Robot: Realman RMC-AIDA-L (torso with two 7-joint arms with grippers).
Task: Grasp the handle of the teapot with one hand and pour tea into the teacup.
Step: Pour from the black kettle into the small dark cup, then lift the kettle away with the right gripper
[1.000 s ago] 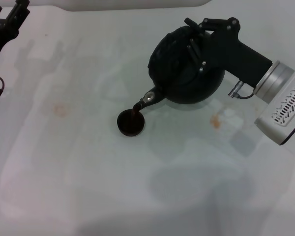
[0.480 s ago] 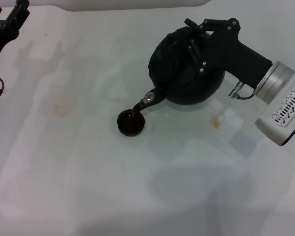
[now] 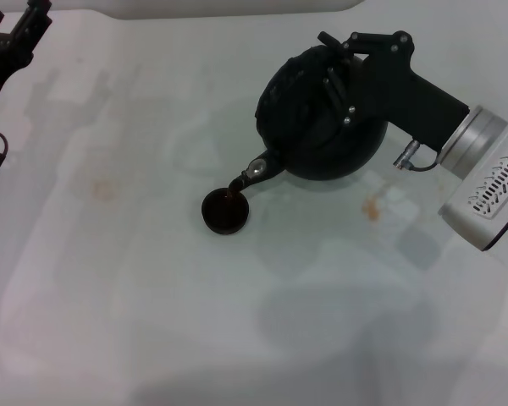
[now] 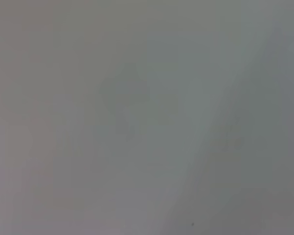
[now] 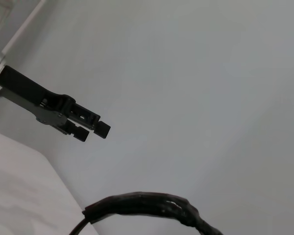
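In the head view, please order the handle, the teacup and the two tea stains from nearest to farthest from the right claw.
1. handle, inside the right claw.
2. right stain, below the teapot.
3. teacup, under the spout.
4. left stain, far on the left side.

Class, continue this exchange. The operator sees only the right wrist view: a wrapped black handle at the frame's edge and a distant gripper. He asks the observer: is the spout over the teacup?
Observer: Yes. The right gripper, shut on the handle, holds the teapot tilted, with the spout just above the teacup.
Operator: Is anything pouring?
Observer: A thin dark stream of tea runs from the spout into the teacup.
Operator: What is that distant gripper?
Observer: The left gripper, parked at the far left of the table, well away from the teapot.
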